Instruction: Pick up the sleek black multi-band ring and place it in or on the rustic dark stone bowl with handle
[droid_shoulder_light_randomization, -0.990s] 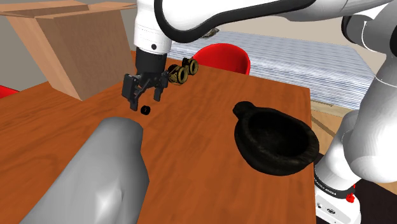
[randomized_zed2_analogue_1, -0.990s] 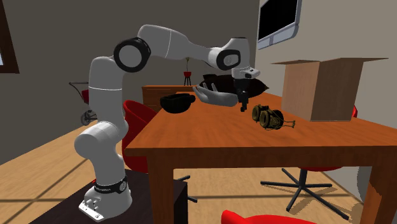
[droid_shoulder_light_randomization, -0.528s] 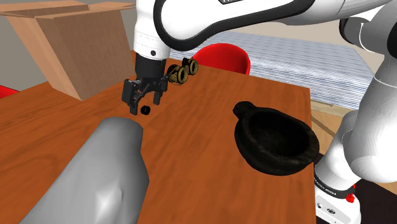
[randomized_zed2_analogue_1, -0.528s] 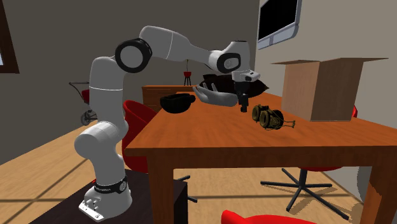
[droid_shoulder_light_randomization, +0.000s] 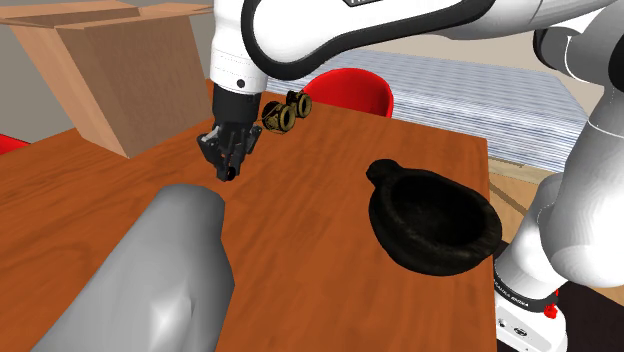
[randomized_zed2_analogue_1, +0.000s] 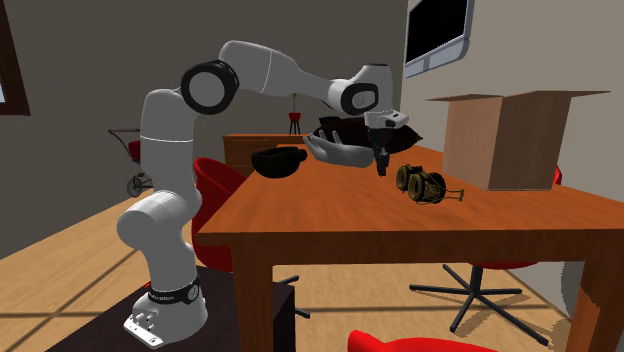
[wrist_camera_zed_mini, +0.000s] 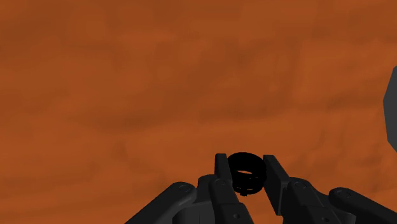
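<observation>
The small black ring rests on the brown wooden table, clasped between the two black fingers of my gripper. In the shoulder view the gripper points down at the table with its fingers drawn together, and the ring shows as a dark spot at their tips. The dark stone bowl with handle sits apart from it toward the shoulder view's right, near the table's edge. From the second exterior view the gripper stands at the tabletop, and the bowl lies to its left.
A large grey object lies on the table just in front of the gripper in the shoulder view. A black and gold binocular-like item and an open cardboard box stand behind it. A red chair is beyond the table.
The gripper sank slightly to the table, then its fingers went from wide apart to closed around the ring. The ring and the bowl stayed where they were.
</observation>
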